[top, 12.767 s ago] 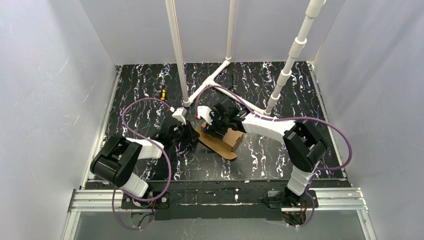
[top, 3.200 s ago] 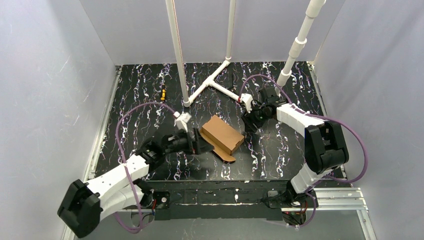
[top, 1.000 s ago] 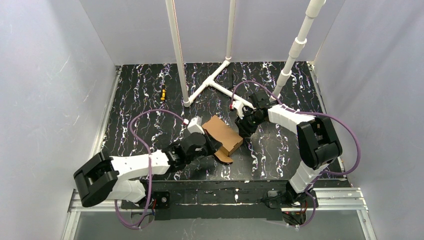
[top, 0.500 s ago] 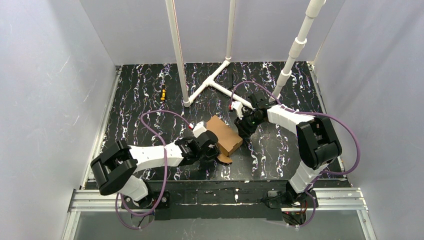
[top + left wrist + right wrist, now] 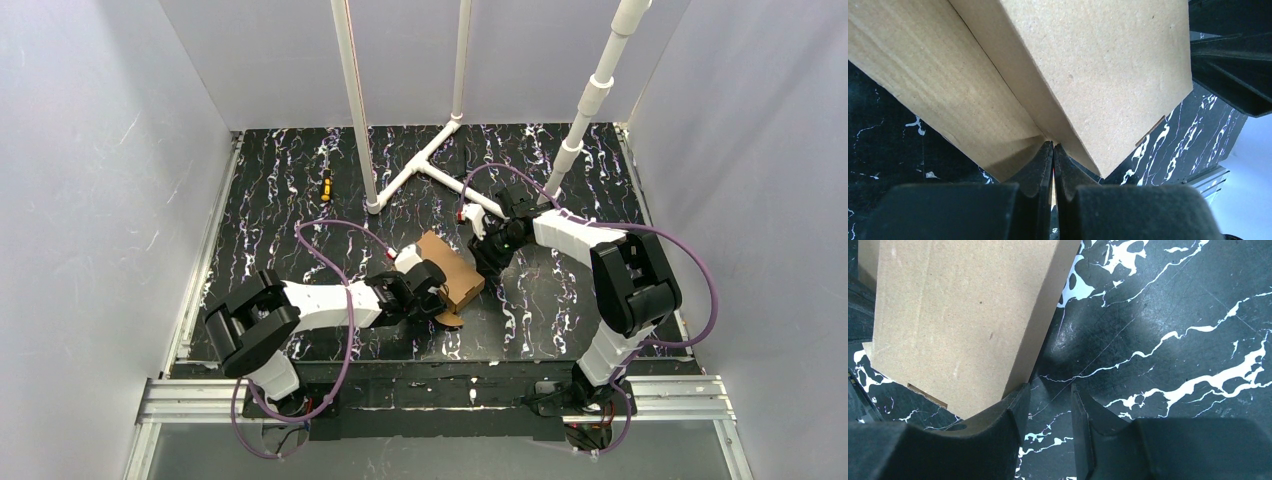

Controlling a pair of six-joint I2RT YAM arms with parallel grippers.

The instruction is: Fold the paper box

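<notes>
A black table [image 5: 280, 200] veined with white is stretching out under me, with pale walls closing it in and white pipes [image 5: 355, 100] rising from its far half. The paper box [image 5: 455, 268] is lying near the middle of this surface between my two arms. It is plain brown cardboard, folded into a low rectangular block. A rounded flap [image 5: 450, 320] is sticking out flat on the table at its near end.

I am reaching in with my left gripper [image 5: 1053, 147] from the near-left side. Its fingers are pressed tightly together with nothing between them, and the tips are nosing into the crease where a sloping panel meets the box's side.

I am bringing my right gripper [image 5: 1050, 390] down at the far-right side of the box. Its fingers are standing partly spread, and only bare table is showing in the gap. One finger [image 5: 1008, 412] is sitting right against the box's lower corner, and the other is hovering over the table just beside it. A small orange-and-black item [image 5: 325, 185] is lying well apart on the far left.
</notes>
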